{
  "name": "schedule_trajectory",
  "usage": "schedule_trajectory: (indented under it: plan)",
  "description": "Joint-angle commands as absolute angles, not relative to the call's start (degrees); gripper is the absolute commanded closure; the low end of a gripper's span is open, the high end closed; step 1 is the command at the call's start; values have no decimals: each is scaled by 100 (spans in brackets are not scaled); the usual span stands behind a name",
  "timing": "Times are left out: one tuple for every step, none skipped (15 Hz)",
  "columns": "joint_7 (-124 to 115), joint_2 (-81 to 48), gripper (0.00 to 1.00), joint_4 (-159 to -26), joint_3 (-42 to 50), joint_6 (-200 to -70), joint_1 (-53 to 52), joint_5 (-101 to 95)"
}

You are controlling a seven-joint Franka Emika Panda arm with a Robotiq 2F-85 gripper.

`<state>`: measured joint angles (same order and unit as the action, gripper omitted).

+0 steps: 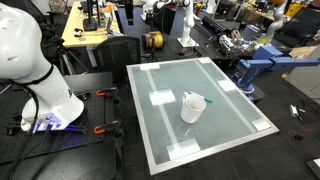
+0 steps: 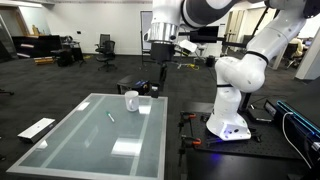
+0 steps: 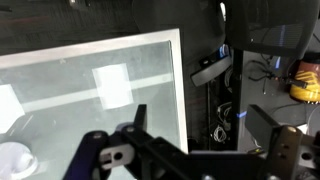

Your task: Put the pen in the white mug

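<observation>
The white mug (image 1: 192, 106) stands upright on the glass-topped table (image 1: 230, 90), handle to one side. It also shows in an exterior view (image 2: 131, 101) and at the lower left corner of the wrist view (image 3: 14, 160). The thin greenish pen (image 2: 111, 116) lies flat on the glass a short way from the mug; in an exterior view (image 1: 208, 101) it shows just beside the mug. My gripper (image 2: 161, 55) hangs high above the table's edge on the side away from the first exterior camera, well away from the pen and mug. In the wrist view the gripper (image 3: 205, 125) is open and empty.
The robot's white base (image 2: 228, 110) stands on a black bench beside the table. White tape patches (image 1: 160, 98) mark the glass. Cables and a power strip (image 3: 212, 70) lie on the floor under the gripper. Desks, chairs and lab gear stand further off.
</observation>
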<state>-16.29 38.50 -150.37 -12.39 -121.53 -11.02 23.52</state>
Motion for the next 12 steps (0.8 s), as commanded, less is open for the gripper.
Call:
schedule_trajectory:
  plan:
    - [-1918,3540,0,-14867,-1420,-12934,-818,2075]
    - [-2007,3458,0,-14833,-1425,-13157,-734,1974]
    - [-2095,3378,0,-14806,-1425,-13374,-658,1863]
    - [-2209,3291,0,-14774,-1430,-13572,-571,1740]
    - [-2296,3207,0,-14743,-1422,-13758,-486,1629]
    - [-2416,3120,0,-14715,-1430,-13966,-377,1498]
    - [-2532,3033,0,-14681,-1437,-14138,-277,1375]
    - [-2712,2941,0,-14659,-1467,-14375,-140,1234]
    - [-2873,2840,0,-14622,-1481,-14543,-21,1104]
    - [-3058,2740,0,-14579,-1499,-14682,110,967]
    - [-3262,2648,0,-14544,-1534,-14811,254,812]
    - [-3486,2556,0,-14508,-1572,-14919,407,667]
